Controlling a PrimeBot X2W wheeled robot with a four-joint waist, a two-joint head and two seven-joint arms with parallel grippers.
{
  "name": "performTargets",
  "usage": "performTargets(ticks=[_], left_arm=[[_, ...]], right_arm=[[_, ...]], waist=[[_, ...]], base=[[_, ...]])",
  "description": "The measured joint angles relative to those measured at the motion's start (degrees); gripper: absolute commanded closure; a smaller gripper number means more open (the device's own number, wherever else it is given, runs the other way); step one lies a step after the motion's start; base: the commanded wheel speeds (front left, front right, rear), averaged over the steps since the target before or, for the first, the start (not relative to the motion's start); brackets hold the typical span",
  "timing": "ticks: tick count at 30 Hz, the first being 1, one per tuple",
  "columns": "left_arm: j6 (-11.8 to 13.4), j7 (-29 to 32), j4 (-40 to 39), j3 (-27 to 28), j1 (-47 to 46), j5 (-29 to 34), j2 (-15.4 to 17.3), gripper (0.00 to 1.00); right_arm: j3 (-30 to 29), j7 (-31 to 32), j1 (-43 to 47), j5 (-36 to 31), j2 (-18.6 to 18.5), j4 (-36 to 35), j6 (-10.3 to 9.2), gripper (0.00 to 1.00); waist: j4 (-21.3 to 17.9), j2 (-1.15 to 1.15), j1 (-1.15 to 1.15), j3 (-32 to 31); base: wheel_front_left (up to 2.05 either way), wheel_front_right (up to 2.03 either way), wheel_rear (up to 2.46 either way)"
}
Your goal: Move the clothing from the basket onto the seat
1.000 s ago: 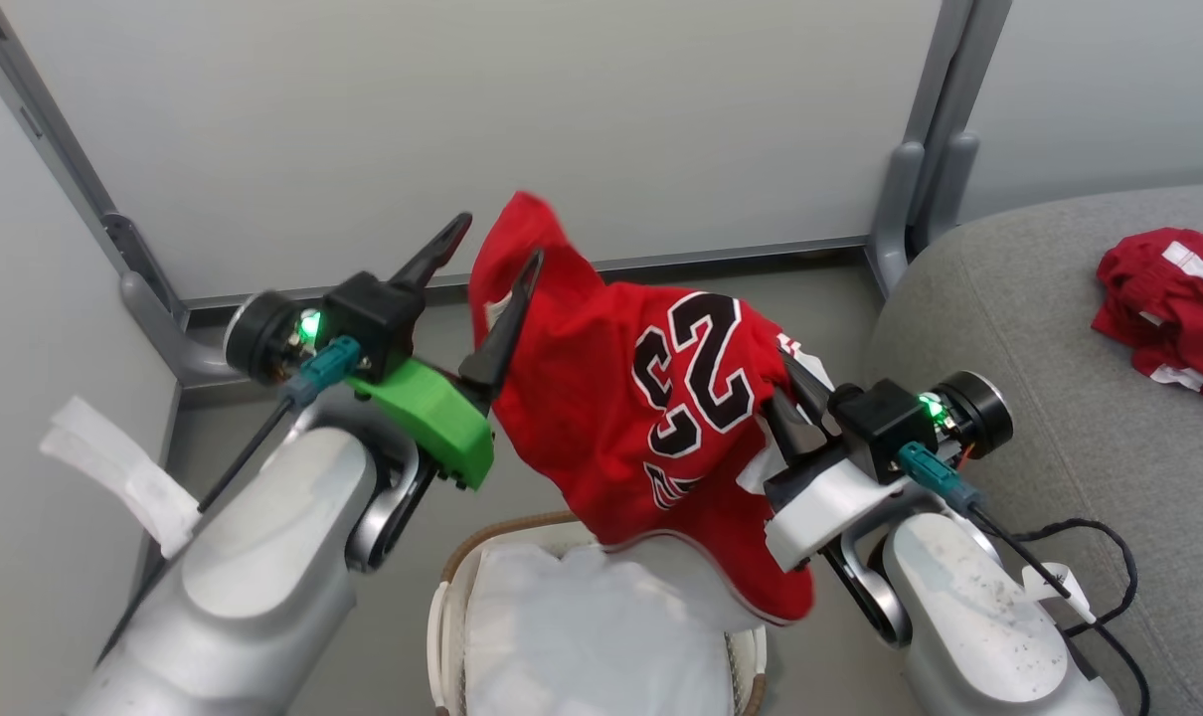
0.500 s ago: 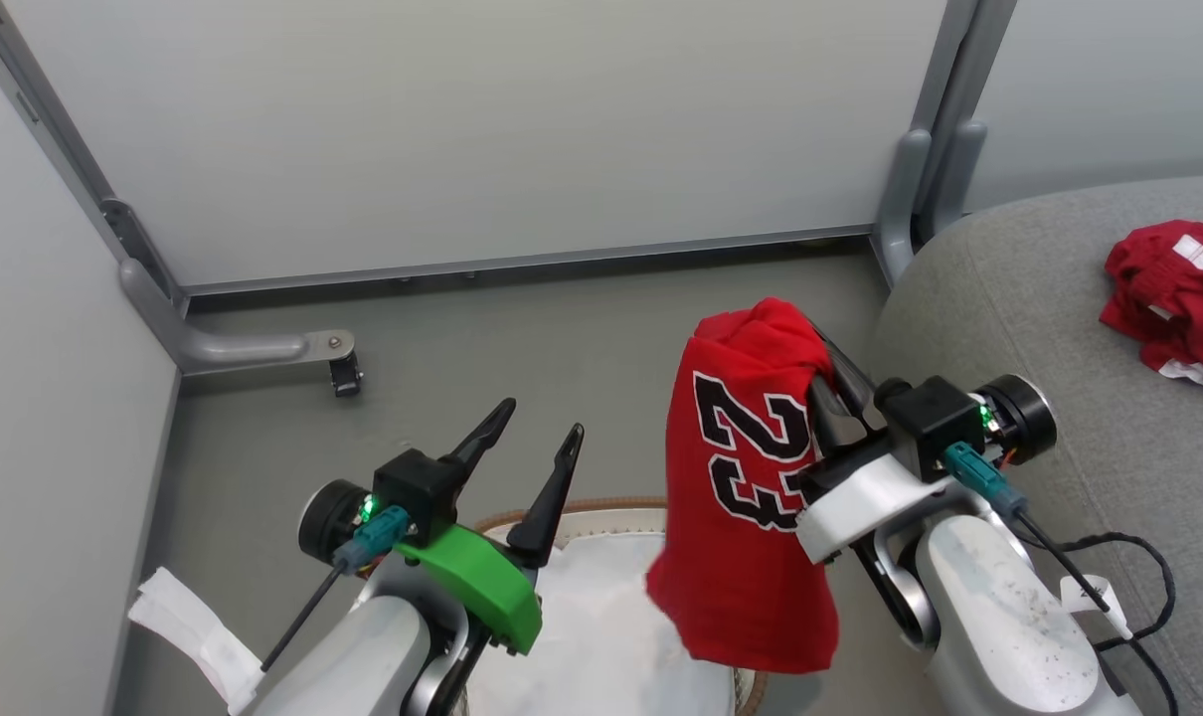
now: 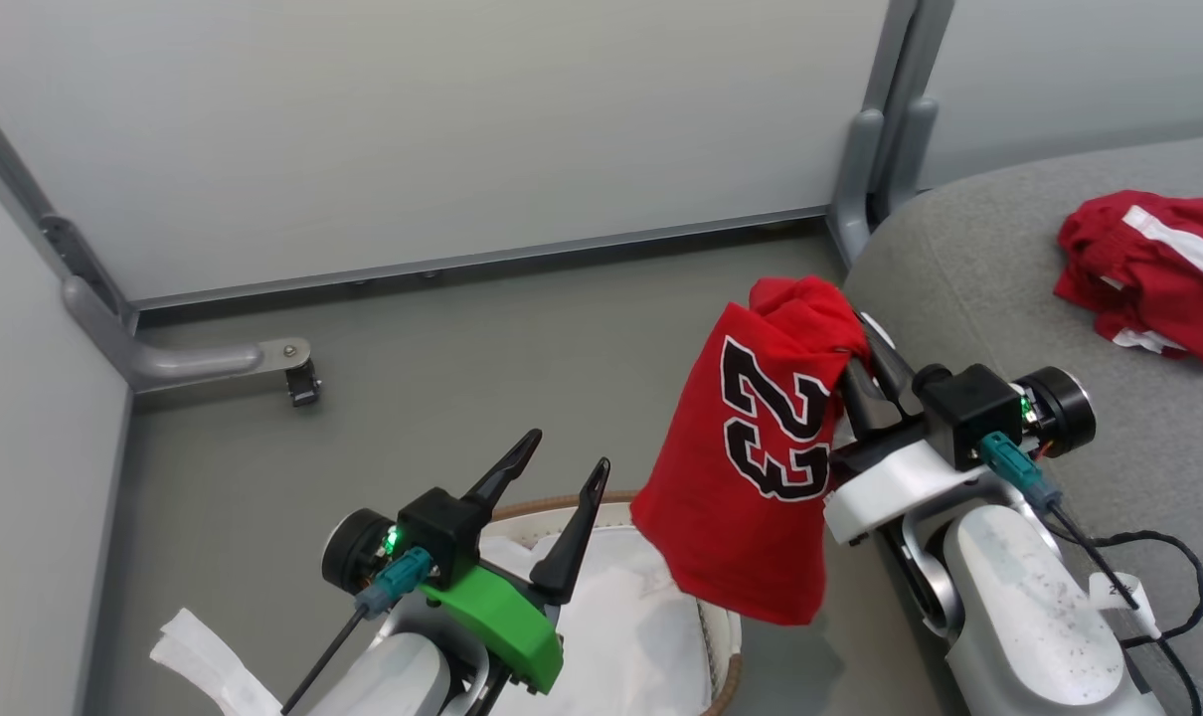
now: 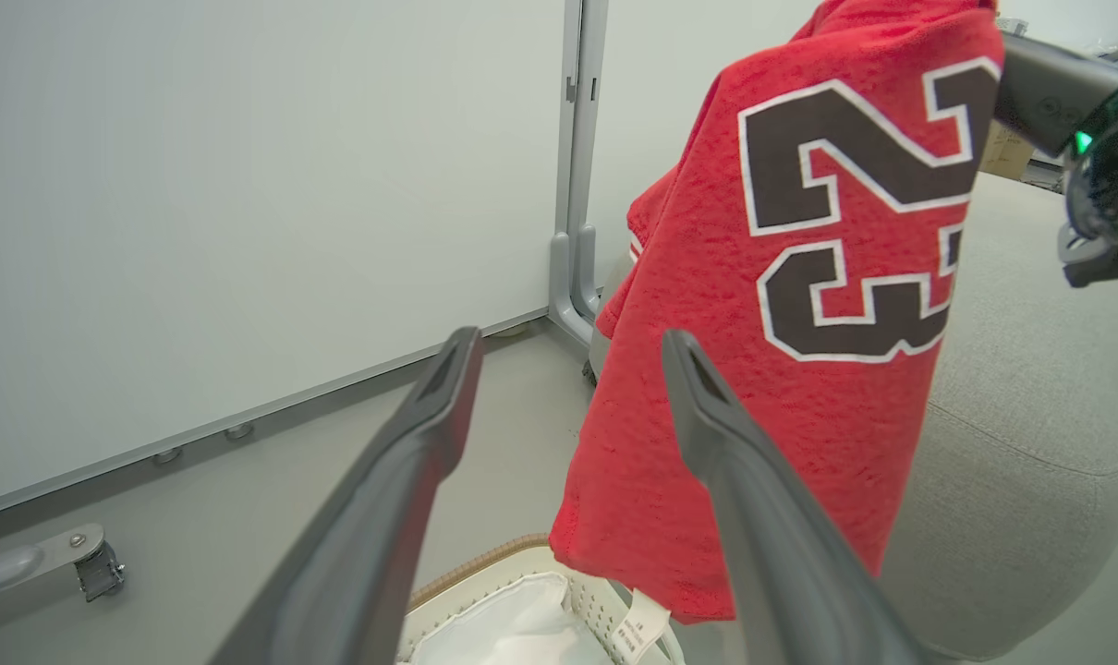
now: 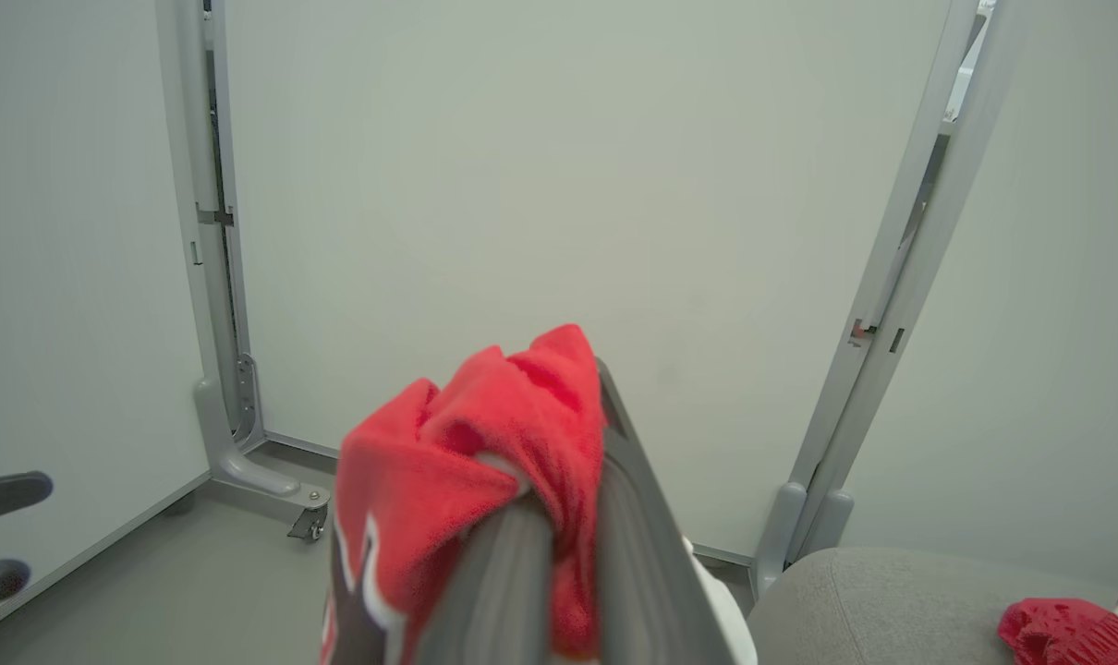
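The right hand is clamped shut on a bunched fold at the top of the red jersey, which hangs from it alone, the dark white-edged "23" turned towards the head camera. A second ago the jersey was stretched between the two hands, high above the laundry basket. Now it droops in a narrow fall just beside the rounded front edge of the grey sofa seat, its lower hem in the air over the basket's right rim and the floor. It does not lie on the seat.

The left hand has let go and dropped low. It now sits over the basket with its two fingers spread wide and nothing between them. From the left wrist the jersey hangs beyond the right-side finger, apart from it.

A white cloth sheet lies in the basket. A second red garment with white stripe trim rests crumpled far back on the seat, as before. The whole head view has swung slightly, so the seat shows more.
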Motion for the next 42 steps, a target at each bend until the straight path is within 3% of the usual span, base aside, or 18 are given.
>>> performTargets(ticks=[19, 25, 31, 42], left_arm=[[-1.4, 0.0, -0.3, 2.0, -0.2, 4.4, -2.4, 0.00], [-1.9, 0.0, 0.1, 2.3, -1.0, 5.4, -3.0, 0.00], [-2.5, 0.0, 0.3, 2.2, -1.9, 5.9, -3.8, 0.00], [-2.6, 0.0, -1.4, 2.4, -3.2, 7.4, -3.7, 0.00]], right_arm=[[-3.6, 0.0, -0.1, -0.7, -0.1, -1.3, 0.00, 1.00], [-4.5, 0.0, -0.2, -0.8, -0.1, -0.5, 0.00, 1.00], [-6.6, 0.0, -4.4, -2.0, -1.3, 2.0, 0.00, 1.00], [-10.0, 1.0, -25.5, -1.5, -10.8, 10.3, 0.01, 1.00]], waist=[[-17.2, 0.00, 0.00, 4.3], [-20.8, 0.00, 0.00, 6.7], [-21.2, 0.00, 0.00, 9.3], [-15.6, 0.00, 0.00, 12.9]], base=[[0.00, 0.00, 0.00], [0.00, 0.00, 0.00], [0.00, 0.00, 0.00], [0.00, 0.00, 0.00]])
